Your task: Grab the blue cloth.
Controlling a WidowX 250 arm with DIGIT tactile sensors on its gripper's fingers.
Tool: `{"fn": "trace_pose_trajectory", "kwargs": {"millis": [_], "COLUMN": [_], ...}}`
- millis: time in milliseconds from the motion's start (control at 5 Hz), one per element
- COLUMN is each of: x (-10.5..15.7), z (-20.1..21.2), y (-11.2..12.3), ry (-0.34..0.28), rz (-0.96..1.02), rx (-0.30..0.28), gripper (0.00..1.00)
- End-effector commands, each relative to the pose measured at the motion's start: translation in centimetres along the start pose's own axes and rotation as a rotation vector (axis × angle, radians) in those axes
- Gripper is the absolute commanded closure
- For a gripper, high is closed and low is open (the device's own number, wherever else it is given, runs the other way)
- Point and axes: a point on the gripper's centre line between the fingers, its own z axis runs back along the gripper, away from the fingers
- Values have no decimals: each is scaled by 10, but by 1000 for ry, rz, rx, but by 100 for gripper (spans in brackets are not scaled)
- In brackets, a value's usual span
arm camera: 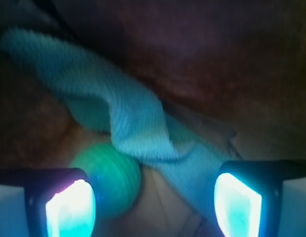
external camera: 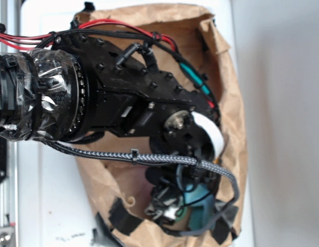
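Observation:
The blue cloth [arm camera: 128,116] is a fuzzy teal strip that runs from the upper left down toward the right finger in the wrist view. A fold of it hangs over a round green ball [arm camera: 111,177], which lies just inside the left finger. My gripper [arm camera: 154,205] is open, its two glowing pads wide apart. The cloth's lower end reaches the right pad [arm camera: 237,202]; I cannot tell whether they touch. In the exterior view the arm reaches down into a brown paper bag [external camera: 229,77], and a patch of the blue cloth [external camera: 198,203] shows beside the gripper [external camera: 175,203].
The bag's crumpled brown walls [external camera: 98,177] close in on all sides of the gripper. Black tape patches [external camera: 123,218] sit at the bag's lower rim. A braided cable [external camera: 164,159] crosses the bag opening. White surface [external camera: 283,123] lies around the bag.

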Motion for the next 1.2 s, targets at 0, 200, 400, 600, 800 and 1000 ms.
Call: {"fn": "trace_pose_trajectory", "kwargs": {"millis": [0,200,400,600,800,1000], "x": [25,24,22,20,19,21], "z": [0,-23,-42,-57,-61,-51], "y": [-27,-32,-37,-38,-34,-31], "ry": [-197,-188,-174,-134,-104,-104], "rz": [-40,-42,-60,-64,-36,-26], "rx": [-45,-29,10,58,89,85], "gripper": [0,0,0,0,100,100]}}
